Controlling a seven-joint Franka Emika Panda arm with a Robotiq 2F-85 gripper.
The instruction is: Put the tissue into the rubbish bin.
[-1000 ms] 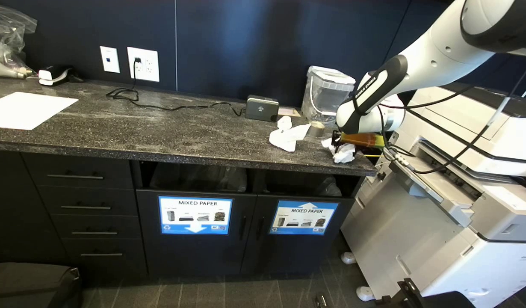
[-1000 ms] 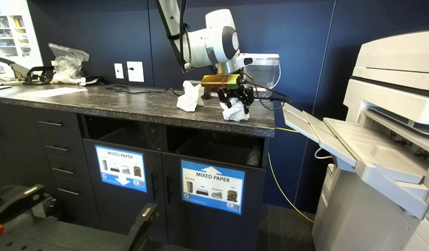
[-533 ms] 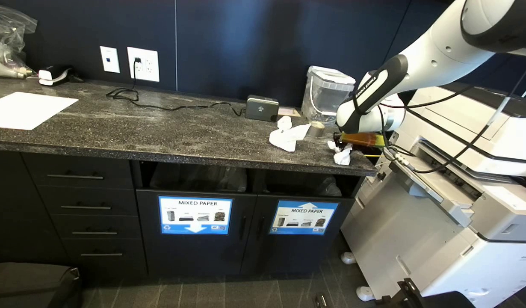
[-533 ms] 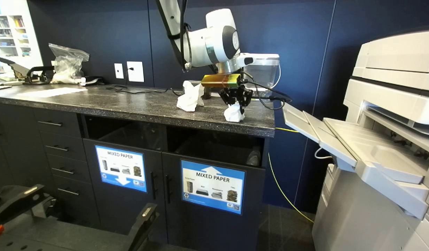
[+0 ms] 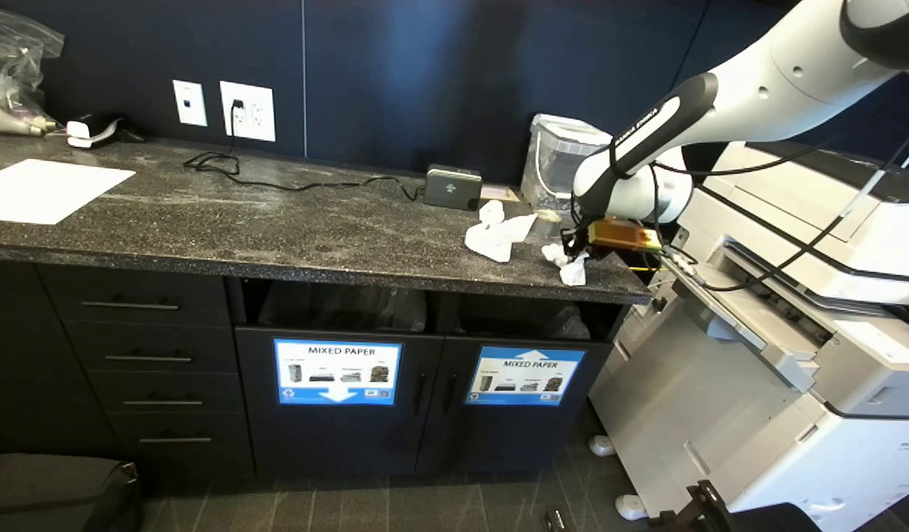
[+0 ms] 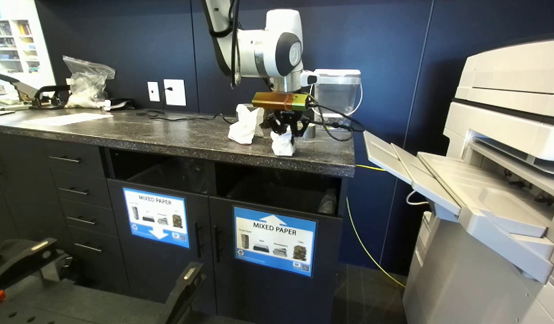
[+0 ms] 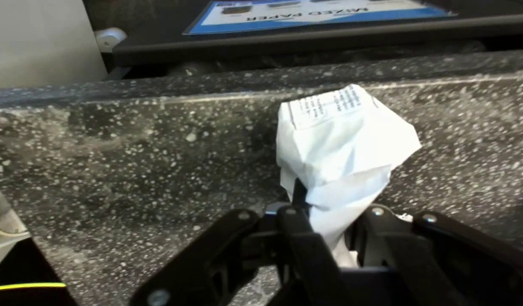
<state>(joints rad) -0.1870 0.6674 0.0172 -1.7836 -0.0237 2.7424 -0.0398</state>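
The black, jointed gripper (image 6: 288,133) at the end of the smooth white arm (image 5: 780,81) has its fingers drawn close together, with a gathered neck of the crumpled white paper tissue (image 7: 346,144) pinched between them. The tissue is near the front edge of the dark, pale-flecked worktop (image 5: 314,229), towards the right front corner as both exterior views show it. Whether its underside touches the flecked surface I cannot tell. In the wrist view its loose end spreads towards the front edge in angular folds, one of them carrying rows of small dark print.

To the left of the tissue, apart from it and set back from the front edge, stands a bunched-up white paper wad (image 5: 499,238) with a knobbed top. By the back edge, near the right end, is a see-through plastic bucket (image 5: 565,166) with a thin handle; left of it sits a small dark box (image 5: 452,188) with rounded corners. A flat white sheet (image 5: 52,188) lies well over to the left.

Below the front edge are two alike flat-fronted black rubbish bins (image 6: 277,297), side by side, with rectangular blue-and-white labels (image 6: 274,240) reading MIXED PAPER. Beyond the right edge stands a smooth pale-grey printer (image 5: 706,384).
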